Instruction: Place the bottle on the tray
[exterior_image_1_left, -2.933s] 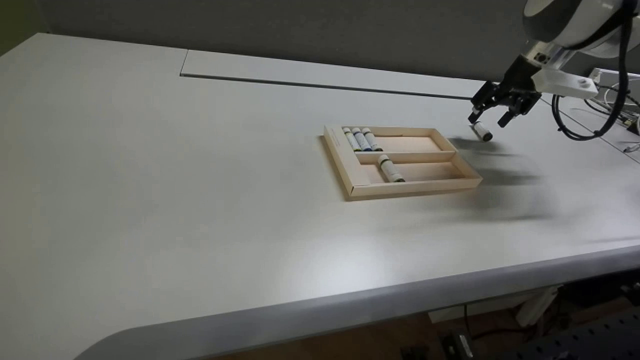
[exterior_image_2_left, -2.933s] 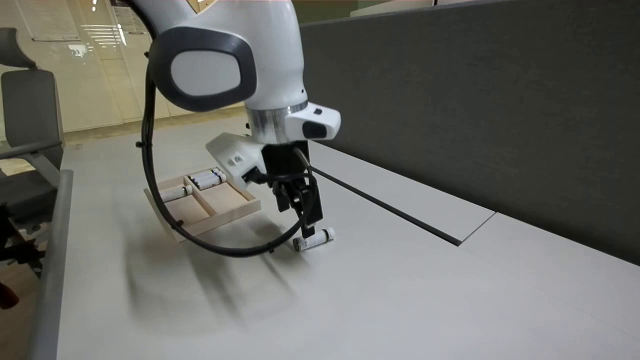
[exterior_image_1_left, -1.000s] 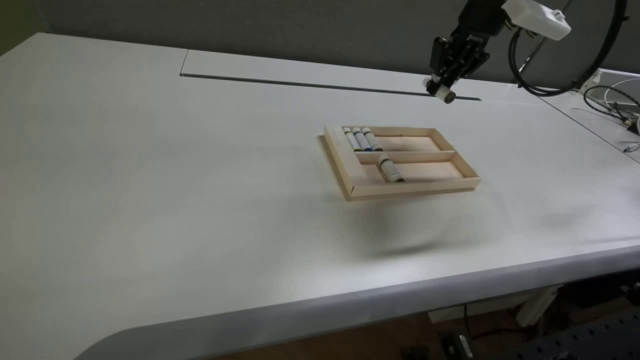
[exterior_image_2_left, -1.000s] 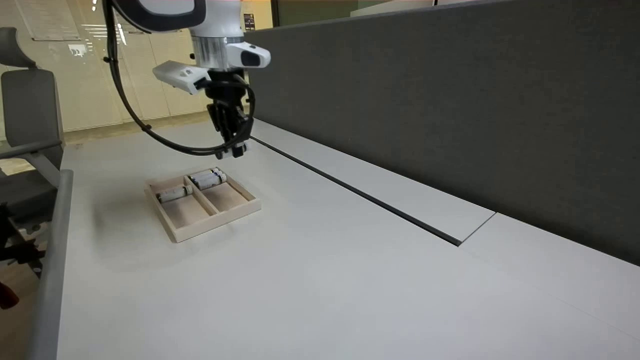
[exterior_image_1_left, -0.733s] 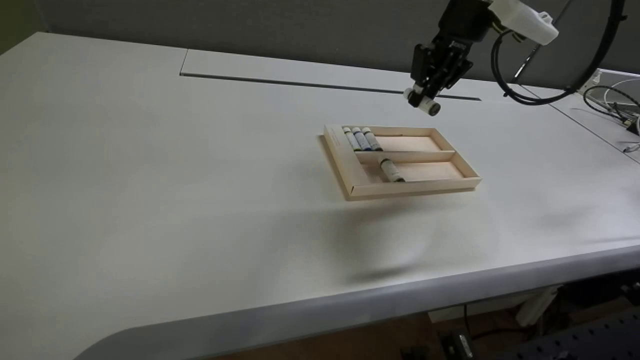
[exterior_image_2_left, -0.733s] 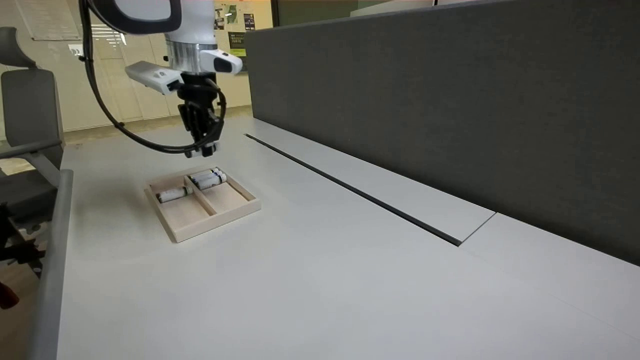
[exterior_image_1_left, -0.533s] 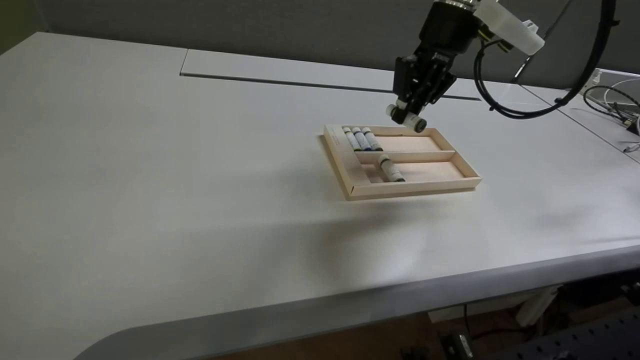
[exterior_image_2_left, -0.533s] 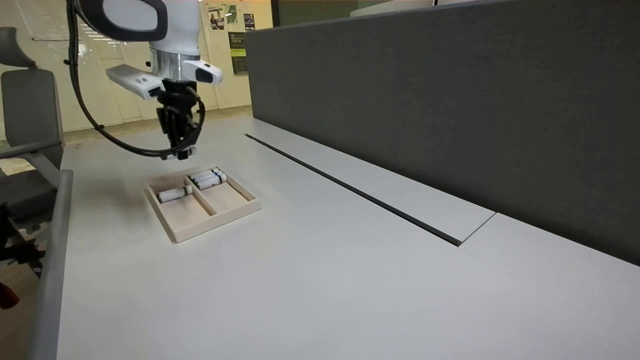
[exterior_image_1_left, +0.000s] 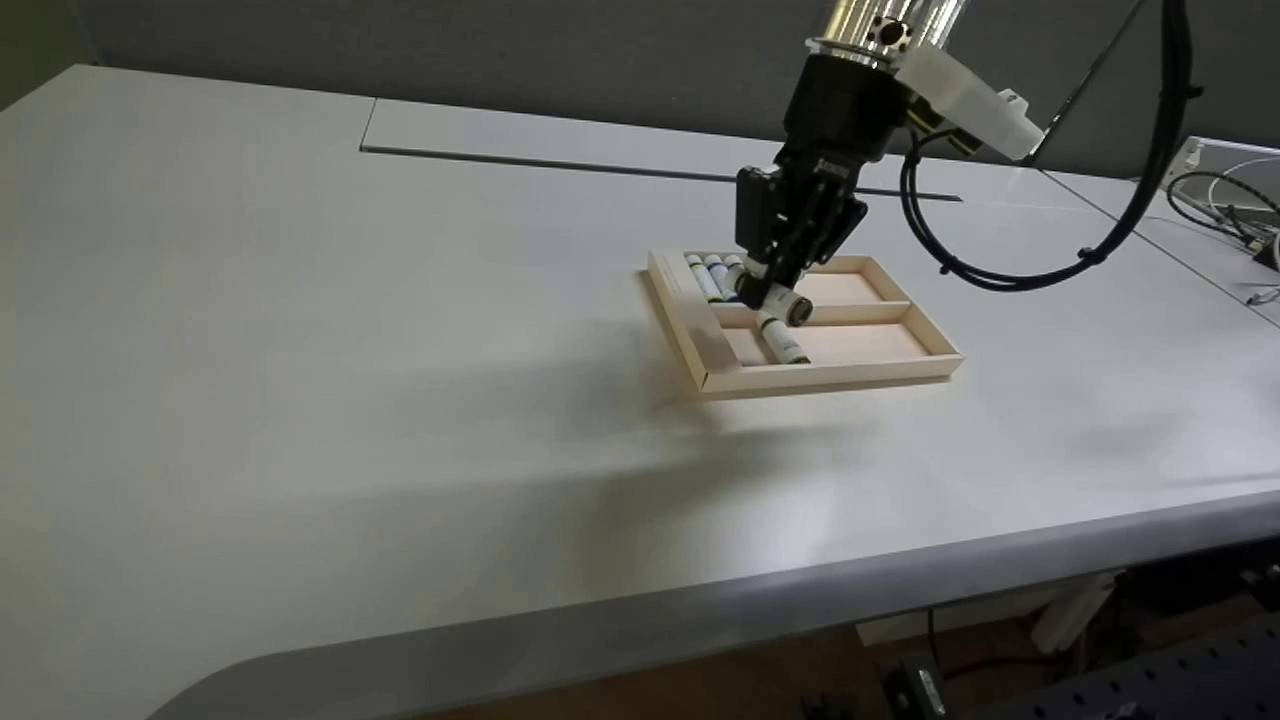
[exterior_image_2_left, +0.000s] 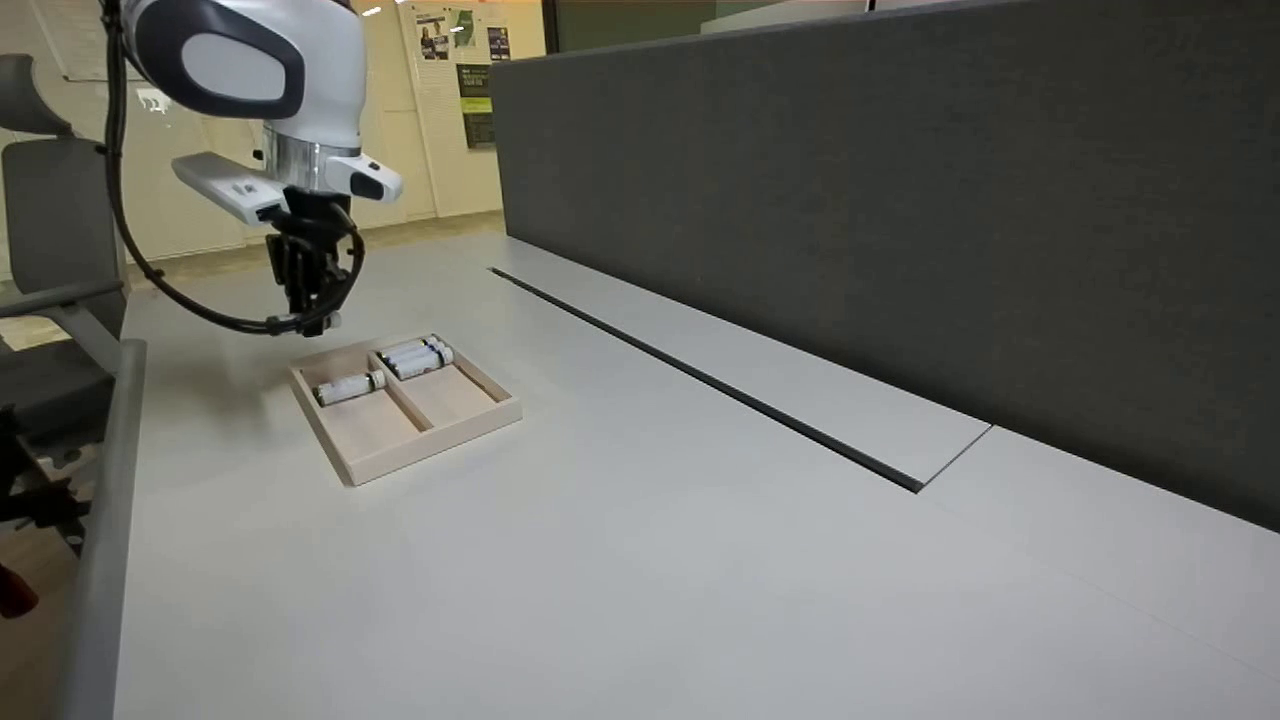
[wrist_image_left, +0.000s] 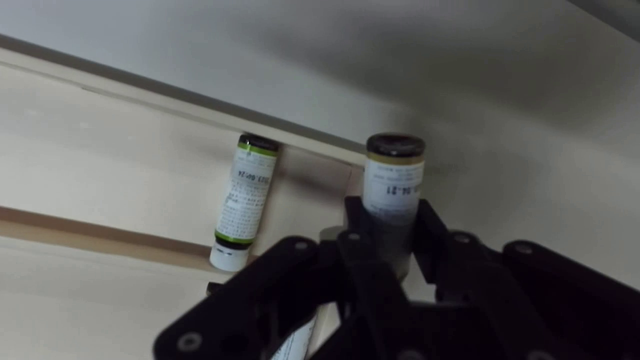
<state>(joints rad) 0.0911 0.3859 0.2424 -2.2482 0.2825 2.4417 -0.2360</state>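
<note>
My gripper (wrist_image_left: 391, 210) is shut on the bottle (wrist_image_left: 394, 182), a white-labelled vial with a dark end and a gold band. The pads pinch its middle, and both ends stick out. In an exterior view the bottle (exterior_image_1_left: 789, 306) hangs tilted in front of the light-wood tray (exterior_image_1_left: 830, 376). Seen from elsewhere, the gripper (exterior_image_2_left: 312, 322) is above the table near the far end of the tray (exterior_image_2_left: 435, 442). Whether the bottle is directly over the tray or just past its end I cannot tell. Part of the bottle is hidden behind the fingers.
A single vial (exterior_image_1_left: 784, 341) lies in one tray compartment, under the held bottle's line of sight. Several vials (exterior_image_2_left: 418, 357) lie side by side across the divider. A grey partition (exterior_image_2_left: 880, 250) runs along the back of the table. A cable loop (exterior_image_1_left: 1010, 280) hangs from the arm.
Earlier the bottle lay on the table below the open gripper. Since then the gripper closed on it, lifted it and carried it across to the tray, lately moving downward. The tray stayed put.
</note>
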